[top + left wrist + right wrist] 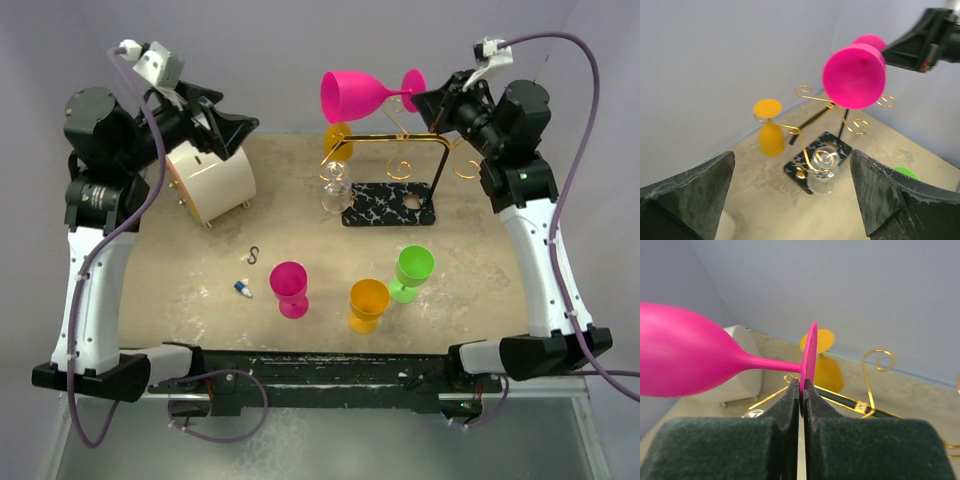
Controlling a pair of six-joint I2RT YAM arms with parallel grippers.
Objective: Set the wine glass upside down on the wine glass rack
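Nearest on the desk (180, 290), three glasses stand upright in a loose row: a magenta glass (289, 289) on the left, an orange glass (367, 305) in the middle and a green glass (413, 272) to the right. Left of the magenta one lie a small blue-and-white piece (243, 289) and, just beyond it, a little dark hook (254, 256).

Farther back, a white cylinder (212, 182) sits at the left. The left end effector (792, 160) hangs above it, released, its fingers spread wide with nothing between them.

At centre-right stands the wine glass rack (390, 203), its gold wire rising from the black marbled base. A clear glass (335, 188) hangs upside down at its near-left end and a second orange glass (338, 140) hangs upside down at its far-left end.

Highest, the pink wine glass (362, 95) lies sideways in the air above the rack's near side, bowl pointing left. The right end effector (801, 385) is clenched on the rim of its foot.
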